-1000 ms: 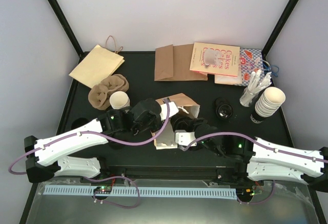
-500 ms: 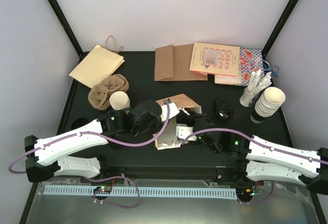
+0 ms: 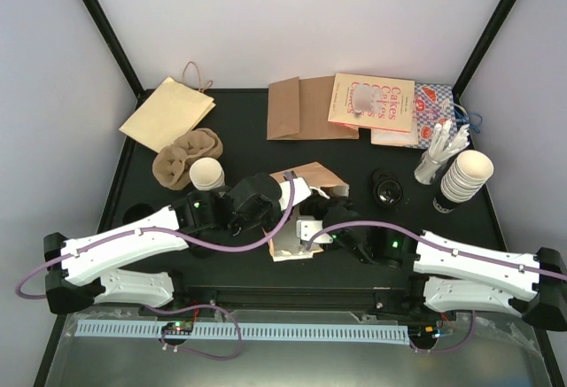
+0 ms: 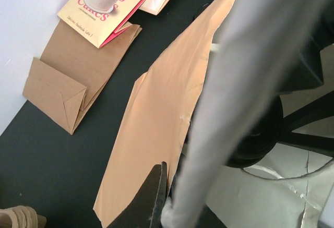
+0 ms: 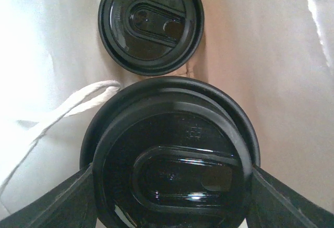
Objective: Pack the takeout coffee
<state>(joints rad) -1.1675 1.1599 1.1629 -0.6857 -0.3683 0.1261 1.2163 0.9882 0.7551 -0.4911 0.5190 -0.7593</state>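
Note:
The tan paper bag lies open at the table's middle, its mouth toward the arms. My left gripper is shut on the bag's upper edge, holding the mouth up; in the left wrist view the left gripper pinches the paper. My right gripper reaches into the bag. In the right wrist view the right gripper holds the takeout coffee, whose black lid fills the gap between the fingers. A second black-lidded cup sits deeper inside the bag, just beyond it. The cup's white body is hidden.
A stack of white cups and a brown pulp tray sit at the left, a flat tan bag behind them. Folded brown bags and a cake book lie at the back. Black lids and stacked cups stand right.
My right arm has stretched to the left and pushed the held cup farther into the bag. The left gripper has kept its hold on the bag's edge.

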